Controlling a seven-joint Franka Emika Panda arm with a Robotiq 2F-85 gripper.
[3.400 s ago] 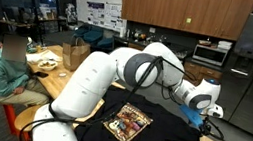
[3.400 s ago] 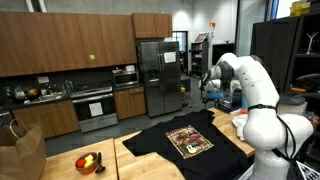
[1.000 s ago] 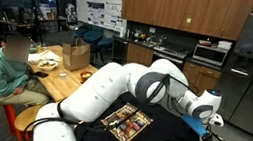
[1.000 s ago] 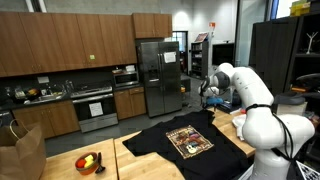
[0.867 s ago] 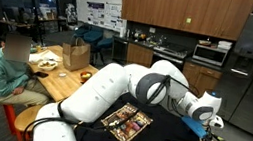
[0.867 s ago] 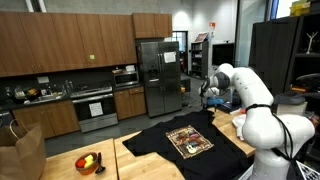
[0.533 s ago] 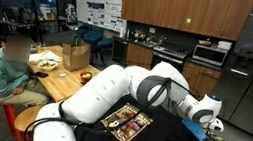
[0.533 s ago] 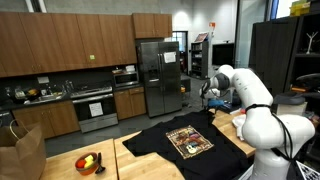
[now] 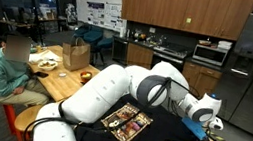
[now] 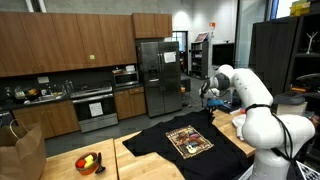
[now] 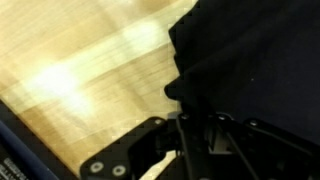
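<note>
A black T-shirt (image 10: 150,141) with a rectangular orange-brown print (image 10: 190,140), too small to read, lies spread on the pale wooden table (image 11: 80,70). The black gripper (image 11: 205,135) is at its edge; I cannot tell if it is clenched.

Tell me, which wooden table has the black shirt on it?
The table under the gripper holds the black shirt; the other table has a paper bag.

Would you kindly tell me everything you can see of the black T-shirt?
The T-shirt is black cloth with a rectangular, brownish print on its front. It lies spread flat, print up, on the wooden table. The gripper meets it at one edge, though whether the jaws pinch the cloth is unclear.
</note>
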